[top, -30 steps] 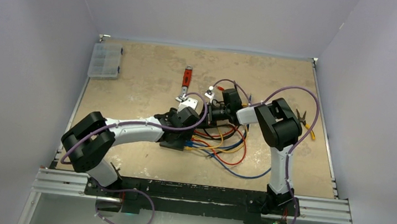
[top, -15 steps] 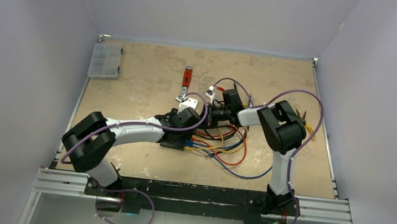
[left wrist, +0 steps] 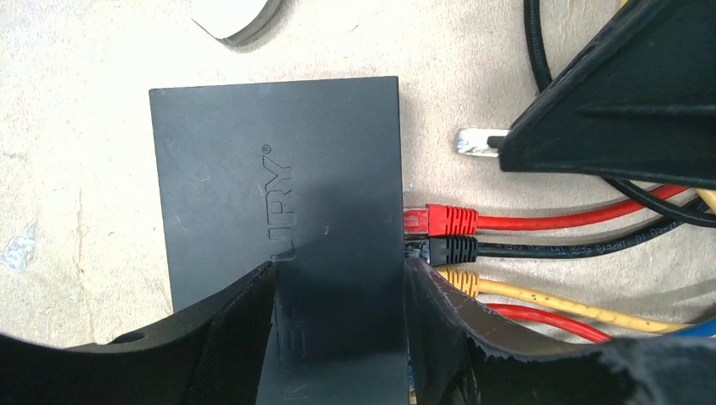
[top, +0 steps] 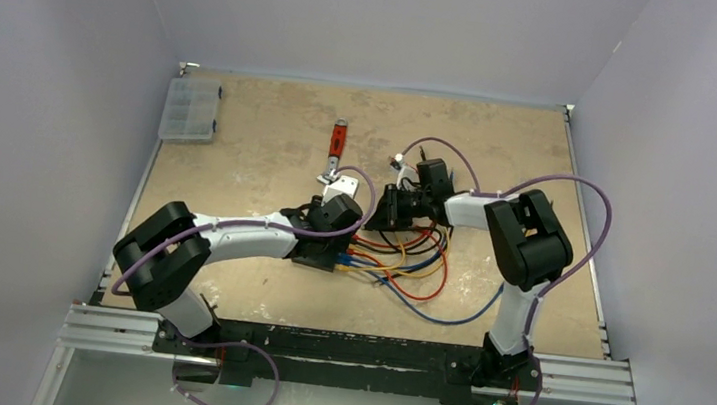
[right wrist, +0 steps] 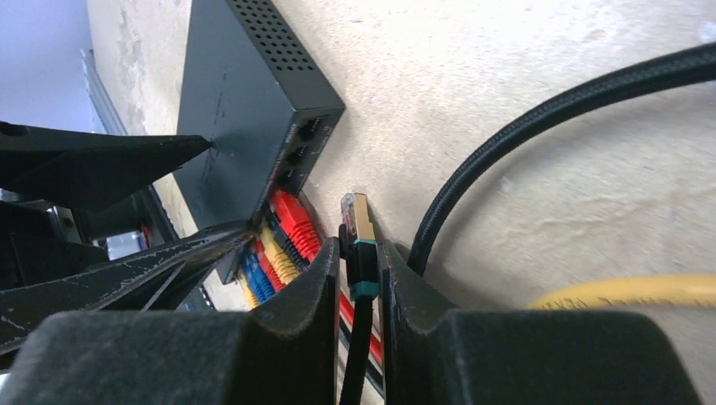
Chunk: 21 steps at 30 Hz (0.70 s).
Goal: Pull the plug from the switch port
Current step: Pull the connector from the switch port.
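On a tan table [top: 272,123] near its middle lies the switch [left wrist: 279,211], a flat black box. The left gripper [left wrist: 338,295] has its fingers spread: one tip rests on the switch's top, the other sits against its port edge. A red plug [left wrist: 447,219], a black plug [left wrist: 452,247] and a yellow plug [left wrist: 460,278] sit in the ports. The right gripper [right wrist: 359,253] is pinched on a gold-tipped plug [right wrist: 357,224] on a black cable, out of the switch and just beside the port row.
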Tool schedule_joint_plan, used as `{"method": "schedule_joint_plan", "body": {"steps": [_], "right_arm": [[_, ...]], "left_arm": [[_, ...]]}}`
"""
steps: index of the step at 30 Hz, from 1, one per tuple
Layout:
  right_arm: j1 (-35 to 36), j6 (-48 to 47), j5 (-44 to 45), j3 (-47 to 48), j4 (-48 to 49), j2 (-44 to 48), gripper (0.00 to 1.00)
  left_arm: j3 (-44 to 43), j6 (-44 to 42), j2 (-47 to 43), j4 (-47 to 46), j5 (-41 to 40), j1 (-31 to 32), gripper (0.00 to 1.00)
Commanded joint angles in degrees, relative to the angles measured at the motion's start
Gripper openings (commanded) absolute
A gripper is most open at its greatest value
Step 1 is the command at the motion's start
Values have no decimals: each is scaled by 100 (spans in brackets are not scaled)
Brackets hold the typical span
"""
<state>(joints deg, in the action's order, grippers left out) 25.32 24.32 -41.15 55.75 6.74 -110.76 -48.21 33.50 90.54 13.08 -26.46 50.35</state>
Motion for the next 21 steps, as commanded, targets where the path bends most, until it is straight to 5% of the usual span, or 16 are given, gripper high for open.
{"method": "schedule_joint_plan", "body": {"steps": [1,12,17,21], "right_arm": [[-71,-453,651,-129,-633,167,0],[-73,-435,491,314,-322,451,1],[-76,-579,741,477,-444,744,36],[-76,-645,1006,422,-507,1100,53]], "left_arm": [[421,58,262,969,-241,-179,53],[-188,-268,-253,155,1102,-215,79],[-334,-127,-548,-382,2024,-601,83],[-17,199,-893,-1162,3081,-1168,83]]}}
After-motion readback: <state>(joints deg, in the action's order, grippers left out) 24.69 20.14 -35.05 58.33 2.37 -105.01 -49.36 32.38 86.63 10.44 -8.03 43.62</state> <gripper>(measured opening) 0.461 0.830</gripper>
